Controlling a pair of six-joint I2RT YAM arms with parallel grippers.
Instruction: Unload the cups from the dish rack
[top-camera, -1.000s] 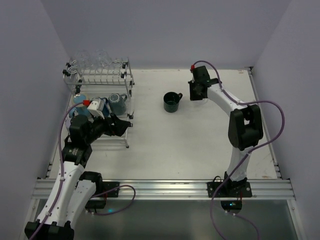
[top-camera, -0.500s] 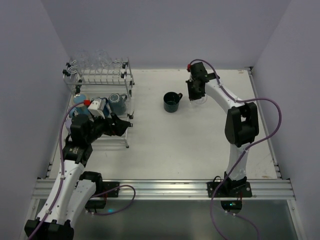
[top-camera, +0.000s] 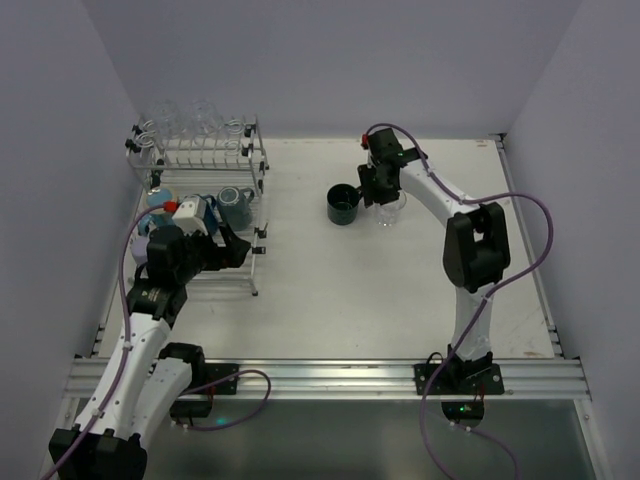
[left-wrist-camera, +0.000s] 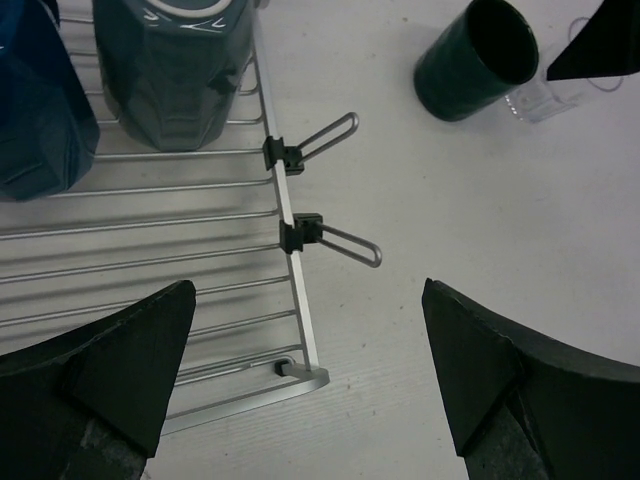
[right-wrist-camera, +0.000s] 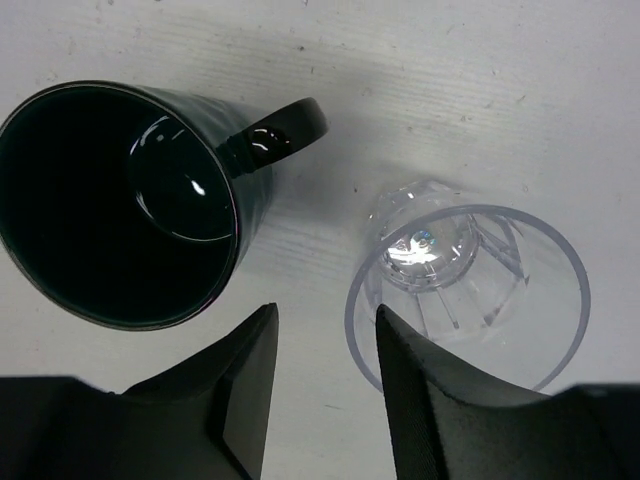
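Two cups stand upright on the table (top-camera: 330, 290), well to the right of the dish rack (top-camera: 205, 160). One is a dark green mug (top-camera: 343, 205). The other is a clear glass (top-camera: 391, 212), just past the mug on the side away from the rack.

The right gripper (right-wrist-camera: 326, 330) hangs directly over the glass, jaws a little apart. The glass's near rim runs through the gap. One finger (right-wrist-camera: 440, 400) is over the glass's mouth and the other is outside it, toward the mug. I can't tell whether either finger touches the rim.

The left gripper (left-wrist-camera: 308, 300) hovers at the rack's front right corner, jaws spread wide over the lower shelf's outer rail. On that shelf sit more cups, among them a blue mug (left-wrist-camera: 35, 110) and a dark teal-grey mug (left-wrist-camera: 175, 70). The rack's top shelf holds clear glasses (top-camera: 185, 120), too crowded for me to count.
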